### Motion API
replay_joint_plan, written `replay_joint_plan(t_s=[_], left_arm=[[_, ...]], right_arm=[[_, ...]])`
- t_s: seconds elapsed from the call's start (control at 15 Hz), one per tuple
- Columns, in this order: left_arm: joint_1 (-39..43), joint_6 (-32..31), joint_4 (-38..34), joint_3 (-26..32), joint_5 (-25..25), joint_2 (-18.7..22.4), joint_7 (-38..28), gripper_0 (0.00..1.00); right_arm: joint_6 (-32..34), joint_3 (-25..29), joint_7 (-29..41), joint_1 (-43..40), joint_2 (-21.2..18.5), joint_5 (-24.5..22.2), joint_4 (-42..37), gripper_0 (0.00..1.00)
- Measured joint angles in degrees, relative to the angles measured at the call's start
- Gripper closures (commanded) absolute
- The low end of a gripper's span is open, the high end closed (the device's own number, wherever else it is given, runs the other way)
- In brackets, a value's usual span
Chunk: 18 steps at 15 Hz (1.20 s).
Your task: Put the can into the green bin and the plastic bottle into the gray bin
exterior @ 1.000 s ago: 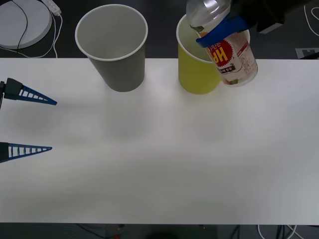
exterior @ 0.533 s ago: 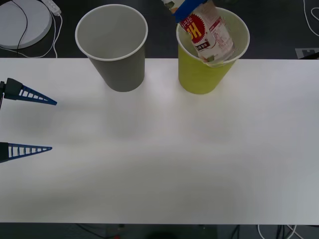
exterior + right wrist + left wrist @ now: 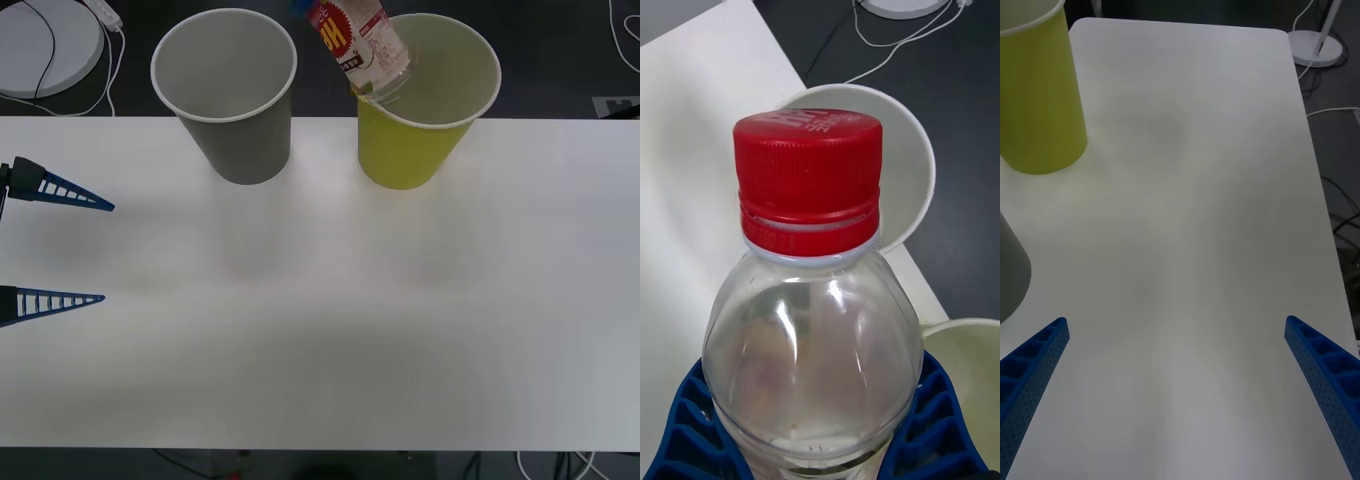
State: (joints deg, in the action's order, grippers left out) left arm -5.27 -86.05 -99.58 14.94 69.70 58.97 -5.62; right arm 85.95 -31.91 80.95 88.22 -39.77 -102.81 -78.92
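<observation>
White table [image 3: 330, 330] across the front view, both cups standing upright at its far edge. Gray bin [image 3: 226, 95] on the left, green bin [image 3: 425, 100] on the right, near each other but apart. Both look bare inside as far as visible.

Plastic bottle [image 3: 358, 48] up in the air, tilted, base down over the green bin's left rim, on the side facing the gray bin; top end cut off by the front view's upper edge. Label red, white and yellow, lettering tilted. Not in either cup.

Right gripper [image 3: 816, 439] clamped on the bottle: blue ribbed fingers [image 3: 936, 420] pressed against both sides of the clear body below the shoulder, red cap [image 3: 809, 176] sticking out well beyond the fingertips. In the right wrist view, gray bin's pale mouth directly behind the cap, green bin's rim just beside the gripper at the picture's edge.

Left gripper [image 3: 85, 250] parked well above the table's left side, well apart from both cups, fingers [image 3: 1319, 367] spread wide, nothing between them.
</observation>
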Motion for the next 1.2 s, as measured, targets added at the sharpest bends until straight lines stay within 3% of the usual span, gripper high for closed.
replay_joint_plan(t_s=[0.6, 1.2], left_arm=[[0.00, 0.00, 0.00, 0.00, 0.00, 0.00, 0.00, 0.00], [0.00, 0.00, 0.00, 0.00, 0.00, 0.00, 0.00, 0.00]], right_arm=[[-5.87, -0.69, 0.00, 6.57, 12.62, -9.53, 17.80, 1.00], [-22.00, -7.75, 0.00, 11.92, 20.14, -8.55, 31.62, 1.00]])
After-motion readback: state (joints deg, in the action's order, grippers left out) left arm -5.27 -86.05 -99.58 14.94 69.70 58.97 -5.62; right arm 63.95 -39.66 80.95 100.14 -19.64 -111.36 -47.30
